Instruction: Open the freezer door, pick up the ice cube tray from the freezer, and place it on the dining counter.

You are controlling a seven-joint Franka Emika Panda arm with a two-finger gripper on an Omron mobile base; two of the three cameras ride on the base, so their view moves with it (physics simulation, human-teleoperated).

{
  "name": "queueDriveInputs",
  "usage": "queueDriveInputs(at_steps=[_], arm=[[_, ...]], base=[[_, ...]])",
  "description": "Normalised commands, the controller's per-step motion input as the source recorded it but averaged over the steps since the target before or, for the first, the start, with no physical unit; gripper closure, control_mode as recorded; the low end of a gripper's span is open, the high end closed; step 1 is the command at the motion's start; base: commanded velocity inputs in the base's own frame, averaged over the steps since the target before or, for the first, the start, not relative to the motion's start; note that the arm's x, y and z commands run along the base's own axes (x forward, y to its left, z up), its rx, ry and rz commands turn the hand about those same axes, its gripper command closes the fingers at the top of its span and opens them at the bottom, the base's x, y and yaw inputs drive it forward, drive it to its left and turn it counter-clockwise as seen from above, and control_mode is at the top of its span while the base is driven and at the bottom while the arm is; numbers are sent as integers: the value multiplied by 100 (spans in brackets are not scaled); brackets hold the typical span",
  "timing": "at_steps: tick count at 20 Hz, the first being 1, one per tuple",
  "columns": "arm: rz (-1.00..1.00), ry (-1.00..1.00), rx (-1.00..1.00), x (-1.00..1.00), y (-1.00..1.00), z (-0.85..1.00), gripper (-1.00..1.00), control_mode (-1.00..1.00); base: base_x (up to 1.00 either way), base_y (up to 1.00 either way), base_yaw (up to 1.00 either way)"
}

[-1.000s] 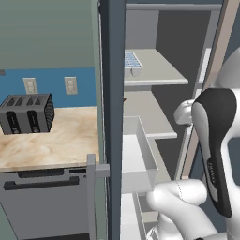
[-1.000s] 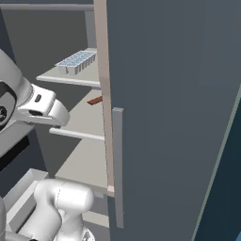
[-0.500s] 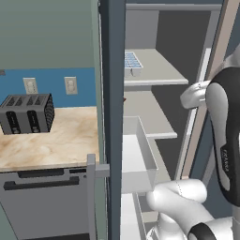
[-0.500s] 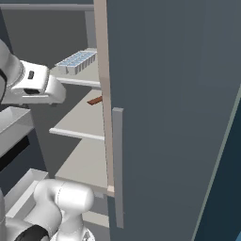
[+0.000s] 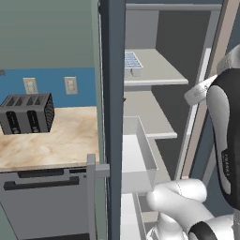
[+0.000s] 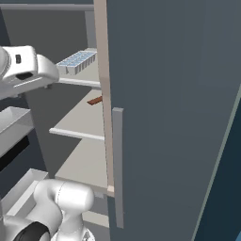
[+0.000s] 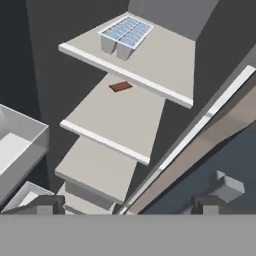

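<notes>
The freezer door [image 6: 174, 94] stands open, its grey bar handle [image 6: 117, 164] facing me. Inside the freezer [image 5: 154, 93], the white ice cube tray [image 7: 126, 32] with pale blue cubes rests on an upper shelf [image 7: 165, 65]; the base views also catch the ice cube tray [image 5: 132, 63] [image 6: 77, 60]. My gripper [image 7: 129, 205] is open, its fingertips [image 7: 50, 204] wide apart with nothing between them, hanging in front of the shelves, below and well short of the tray. The dining counter is out of view.
A small brown bar [image 7: 120, 86] lies on the shelf below the tray. White bins [image 5: 136, 154] [image 7: 15, 150] jut out on the freezer's left side. The door's edge [image 5: 220, 79] bounds the right. A toaster [image 5: 27, 112] sits on the beige worktop [image 5: 51, 140].
My hand has risen in front of the open freezer, toward the height of the upper shelves. The tray, the bar and the door have stayed put.
</notes>
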Motion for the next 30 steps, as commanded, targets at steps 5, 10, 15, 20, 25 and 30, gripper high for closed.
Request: queueDriveInputs(at_steps=[5,10,15,20,25,30], arm=[[11,-3,-22,0,14,16,-100,-100],[14,4,-16,4,26,17,-100,-100],[12,19,-18,1,45,19,-100,-100],[10,16,-18,23,54,2,-100,-100],[7,1,-3,27,9,0,-100,-100],[1,0,0,47,-2,0,-100,-100]], base=[[0,0,0],[0,0,0],[0,0,0],[0,0,0],[0,0,0],[0,0,0]])
